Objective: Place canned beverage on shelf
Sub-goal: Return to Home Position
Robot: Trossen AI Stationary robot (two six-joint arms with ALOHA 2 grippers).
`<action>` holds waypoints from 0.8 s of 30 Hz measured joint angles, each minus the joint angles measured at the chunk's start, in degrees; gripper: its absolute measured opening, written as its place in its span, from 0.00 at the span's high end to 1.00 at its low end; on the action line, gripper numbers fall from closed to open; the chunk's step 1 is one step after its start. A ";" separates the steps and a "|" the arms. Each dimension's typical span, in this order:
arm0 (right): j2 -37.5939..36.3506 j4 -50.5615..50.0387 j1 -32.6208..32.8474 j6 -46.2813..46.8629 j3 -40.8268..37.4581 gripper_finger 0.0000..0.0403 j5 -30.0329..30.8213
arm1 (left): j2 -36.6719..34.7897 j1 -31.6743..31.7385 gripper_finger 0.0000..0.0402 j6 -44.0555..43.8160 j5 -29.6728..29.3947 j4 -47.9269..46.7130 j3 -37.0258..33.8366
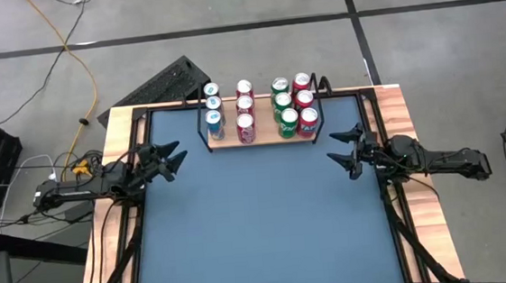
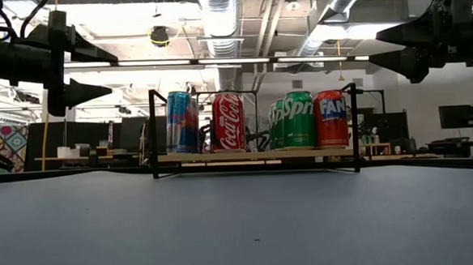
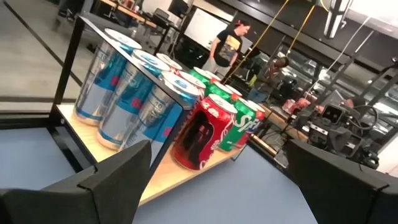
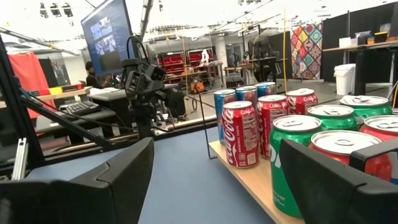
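The shelf (image 1: 262, 140), a light-wood board with black wire ends, stands at the far middle of the blue table. On it stand rows of upright cans: blue ones (image 1: 212, 106) at the left, red cola cans (image 1: 245, 106), green ones (image 1: 283, 104), and red-orange ones (image 1: 304, 99) at the right. My left gripper (image 1: 171, 160) hovers open at the table's left edge. My right gripper (image 1: 342, 149) hovers open at the right edge. Both point inward, level, with nothing between their fingers. In the low view both hang higher than the can tops (image 2: 226, 94).
The blue table top (image 1: 260, 231) stretches from the shelf to the near edge, inside a wooden rim (image 1: 117, 134). A black slab (image 1: 169, 81) and cables lie on the floor beyond the far left corner. A person (image 3: 228, 42) stands in the room behind.
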 joint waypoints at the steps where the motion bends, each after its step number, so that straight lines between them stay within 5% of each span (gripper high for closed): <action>1: 0.00 0.01 0.00 0.03 0.00 0.16 0.00 | 0.00 0.00 0.10 -0.01 0.19 -0.02 0.02; 14: -0.01 0.34 0.00 12.61 0.00 0.16 0.00 | 0.00 0.02 0.10 -0.14 -1.25 0.00 0.11; 24: -0.01 0.34 0.00 12.97 0.00 0.16 0.00 | 0.00 0.02 0.10 4.18 -1.27 0.44 0.13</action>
